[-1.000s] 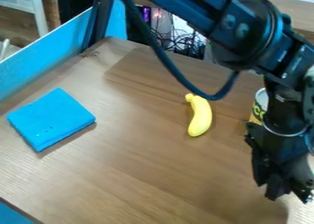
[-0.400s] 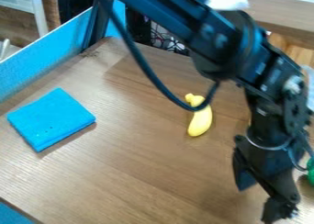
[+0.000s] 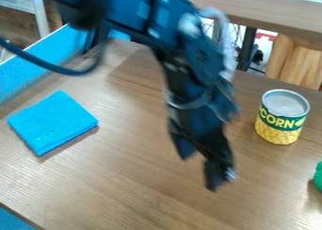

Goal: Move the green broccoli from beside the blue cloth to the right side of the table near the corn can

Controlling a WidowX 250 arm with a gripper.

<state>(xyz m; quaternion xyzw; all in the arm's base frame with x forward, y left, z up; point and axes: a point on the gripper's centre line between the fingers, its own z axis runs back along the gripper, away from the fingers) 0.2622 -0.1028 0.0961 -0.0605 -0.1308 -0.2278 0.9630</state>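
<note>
Jaws point(image 3: 207, 171) over tabletop point(image 3: 119, 177), clenched or released: cannot tell; wide wood stretch toward blue cloth point(image 3: 52, 123), corn can point(image 3: 282, 117) nearer.

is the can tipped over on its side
No, the can stands upright on the wooden table, its round metal lid facing up.

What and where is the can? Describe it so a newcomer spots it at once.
On the wooden table, look right of the black gripper in the view. There a can stands upright, silvery on top, its label green above and yellow below. That two-coloured label sets it apart from the blue folded cloth and the green thing at the right edge.
</note>
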